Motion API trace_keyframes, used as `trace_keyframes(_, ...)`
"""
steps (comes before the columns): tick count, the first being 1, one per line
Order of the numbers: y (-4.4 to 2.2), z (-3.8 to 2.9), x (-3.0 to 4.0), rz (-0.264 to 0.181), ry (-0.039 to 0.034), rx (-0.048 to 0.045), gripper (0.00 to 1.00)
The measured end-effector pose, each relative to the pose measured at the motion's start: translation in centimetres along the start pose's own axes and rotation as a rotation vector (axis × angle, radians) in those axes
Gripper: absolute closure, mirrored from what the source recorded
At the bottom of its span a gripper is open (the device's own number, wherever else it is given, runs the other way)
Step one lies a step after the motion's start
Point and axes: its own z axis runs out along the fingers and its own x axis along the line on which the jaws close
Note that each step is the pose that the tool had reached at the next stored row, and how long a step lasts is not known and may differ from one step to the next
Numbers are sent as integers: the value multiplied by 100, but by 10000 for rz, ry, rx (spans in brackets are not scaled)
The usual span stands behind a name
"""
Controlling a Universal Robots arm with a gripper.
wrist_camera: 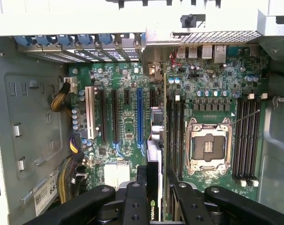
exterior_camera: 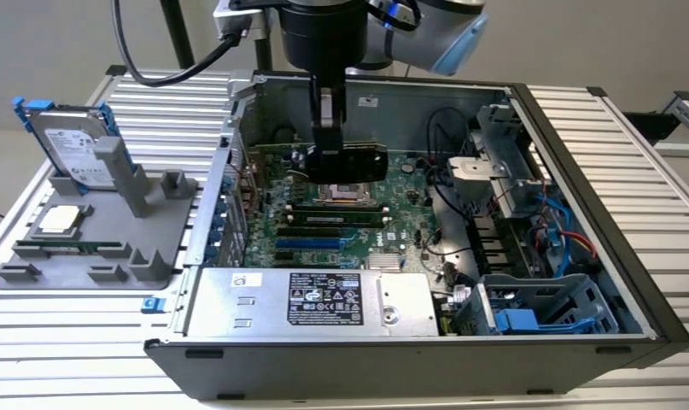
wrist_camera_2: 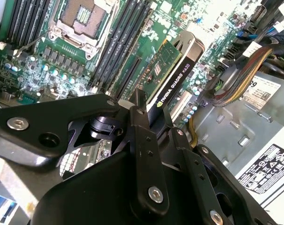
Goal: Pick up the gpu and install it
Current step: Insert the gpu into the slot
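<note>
The gpu (exterior_camera: 356, 162) hangs on edge inside the open computer case, over the motherboard (exterior_camera: 321, 226) near the CPU socket (exterior_camera: 341, 190). My gripper (exterior_camera: 328, 147) is shut on the card's upper edge. In the second wrist view the gpu (wrist_camera_2: 172, 70) shows a green board face and a black shroud edge, held by my gripper (wrist_camera_2: 153, 115) above the motherboard (wrist_camera_2: 62, 61). The first wrist view has the gpu (wrist_camera: 153, 159) edge-on in my gripper (wrist_camera: 153, 183), beside the blue expansion slot (wrist_camera: 139, 117) and above the board, not seated.
The power supply (exterior_camera: 310, 299) lies along the case's near side, with a drive cage (exterior_camera: 538, 307) and loose cables (exterior_camera: 549, 231) at the exterior view's right. Outside the case, a grey fixture (exterior_camera: 94, 252) holds a hard drive with blue rails (exterior_camera: 77, 145).
</note>
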Motion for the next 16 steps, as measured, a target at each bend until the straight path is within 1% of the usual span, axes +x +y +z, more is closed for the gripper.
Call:
trace_keyframes(3, 0, 2, 0, 0, -1, 0, 100)
trace_keyframes(6, 2, 25, -1, 0, -2, 2, 100)
trace_keyframes(16, 4, 39, -1, 0, 0, 1, 100)
